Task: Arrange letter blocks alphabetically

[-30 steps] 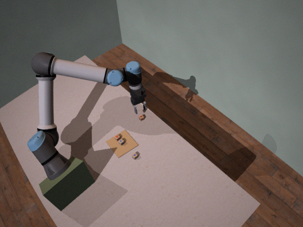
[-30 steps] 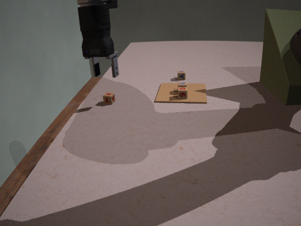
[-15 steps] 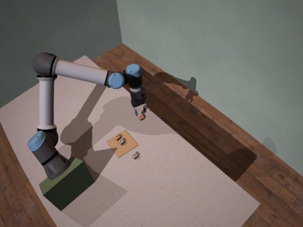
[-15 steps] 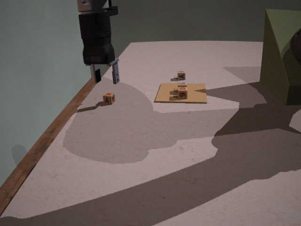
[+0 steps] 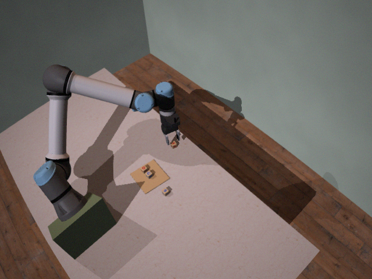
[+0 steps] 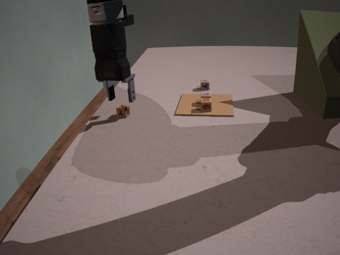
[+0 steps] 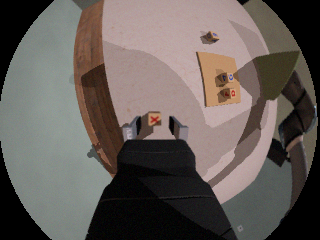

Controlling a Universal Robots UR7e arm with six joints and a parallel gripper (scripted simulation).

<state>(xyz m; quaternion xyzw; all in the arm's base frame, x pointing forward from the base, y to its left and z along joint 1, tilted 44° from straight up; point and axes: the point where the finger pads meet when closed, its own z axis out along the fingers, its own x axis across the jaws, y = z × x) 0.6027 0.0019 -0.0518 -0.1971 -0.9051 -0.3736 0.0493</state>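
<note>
Top view, left to right: green box-shaped pedestal [image 5: 83,235] [image 6: 310,54] [image 7: 275,75] under the arm's base. Tan mat [image 5: 158,180] [image 6: 223,109] [image 7: 212,70] flat on table, carrying red-marked block [image 5: 144,168] [image 6: 206,104] [image 7: 230,93] and, just beside it, blue-marked block [image 5: 149,174] [image 6: 205,94] [image 7: 228,77]. Top characters too small to call.

Blue Y-sided block [image 5: 165,190] [image 6: 204,85] [image 7: 212,36]: off mat, near its edge.

Two-finger gripper [image 5: 172,141] [image 6: 121,100] [image 7: 155,121]: fingers wide, nothing held, pointing down above red X-topped block [image 5: 173,144] [image 6: 123,111] [image 7: 154,119], which sits on table, well apart from mat, red Y on one side.
</note>
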